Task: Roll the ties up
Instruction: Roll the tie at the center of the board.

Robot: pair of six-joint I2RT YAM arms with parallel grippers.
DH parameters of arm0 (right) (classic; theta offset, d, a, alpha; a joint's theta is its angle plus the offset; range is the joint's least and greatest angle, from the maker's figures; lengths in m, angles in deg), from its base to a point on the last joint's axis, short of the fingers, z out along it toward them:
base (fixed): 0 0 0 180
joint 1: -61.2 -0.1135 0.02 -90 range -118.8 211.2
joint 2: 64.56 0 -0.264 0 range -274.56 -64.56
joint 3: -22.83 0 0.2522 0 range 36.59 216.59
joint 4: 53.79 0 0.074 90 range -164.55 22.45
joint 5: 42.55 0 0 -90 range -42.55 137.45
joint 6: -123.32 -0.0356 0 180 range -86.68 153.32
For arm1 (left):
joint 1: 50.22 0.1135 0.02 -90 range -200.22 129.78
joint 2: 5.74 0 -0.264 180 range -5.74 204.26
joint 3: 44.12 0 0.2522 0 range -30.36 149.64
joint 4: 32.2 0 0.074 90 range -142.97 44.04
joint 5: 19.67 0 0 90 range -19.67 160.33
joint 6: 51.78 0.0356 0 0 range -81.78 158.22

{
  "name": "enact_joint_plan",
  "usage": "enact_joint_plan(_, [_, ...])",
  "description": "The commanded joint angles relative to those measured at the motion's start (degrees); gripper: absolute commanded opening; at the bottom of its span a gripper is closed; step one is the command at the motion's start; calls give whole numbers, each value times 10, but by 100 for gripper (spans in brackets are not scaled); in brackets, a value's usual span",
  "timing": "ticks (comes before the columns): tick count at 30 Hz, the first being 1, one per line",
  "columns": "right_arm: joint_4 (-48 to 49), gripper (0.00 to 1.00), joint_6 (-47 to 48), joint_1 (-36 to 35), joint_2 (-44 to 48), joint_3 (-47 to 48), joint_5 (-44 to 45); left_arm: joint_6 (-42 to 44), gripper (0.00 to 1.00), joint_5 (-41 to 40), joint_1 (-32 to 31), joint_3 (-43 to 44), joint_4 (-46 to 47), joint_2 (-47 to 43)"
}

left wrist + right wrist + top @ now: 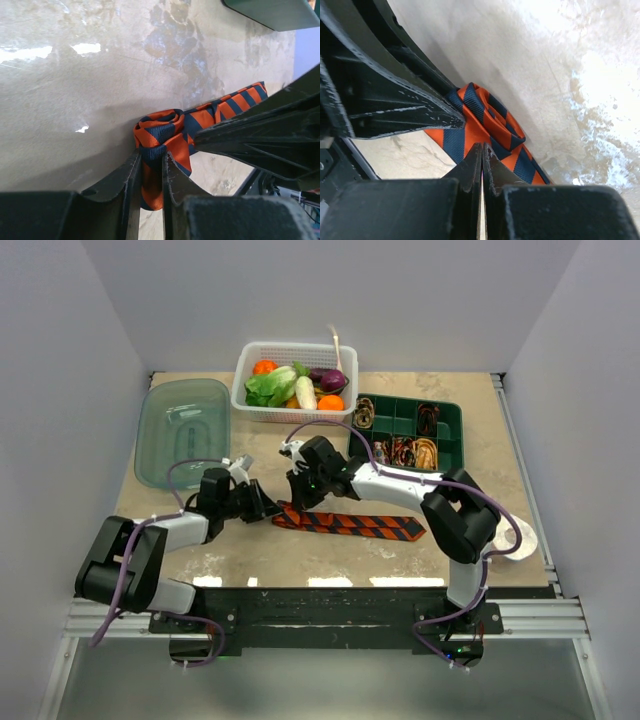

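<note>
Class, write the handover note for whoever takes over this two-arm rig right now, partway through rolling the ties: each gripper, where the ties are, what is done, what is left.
Left gripper: shut on the striped tie at its left end.
Right gripper: shut, tips against the small coil at that same end; whether it pinches fabric cannot be told.
Striped tie: on the table, only the left end coiled, the rest lying flat out to the right.
Done: coiled ties sit in the green tray.
Left: roll the rest of the striped tie.
</note>
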Motion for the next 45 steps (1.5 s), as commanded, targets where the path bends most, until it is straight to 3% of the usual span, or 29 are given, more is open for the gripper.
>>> enact_joint_plan(1, [-1, 0, 9, 1, -5, 39, 2, 39, 13, -61, 4, 40, -83, -30])
enact_joint_plan(13, [14, 0, -3, 1, -50, 63, -21, 95, 12, -192, 2, 121, -291, -92])
enact_joint_plan(30, [59, 0, -44, -1, -86, 82, -67, 100, 11, -305, -68, 185, -379, -83])
enact_joint_plan(45, [129, 0, -94, -4, -128, 60, -108, 99, 11, -355, -141, 240, -421, -60])
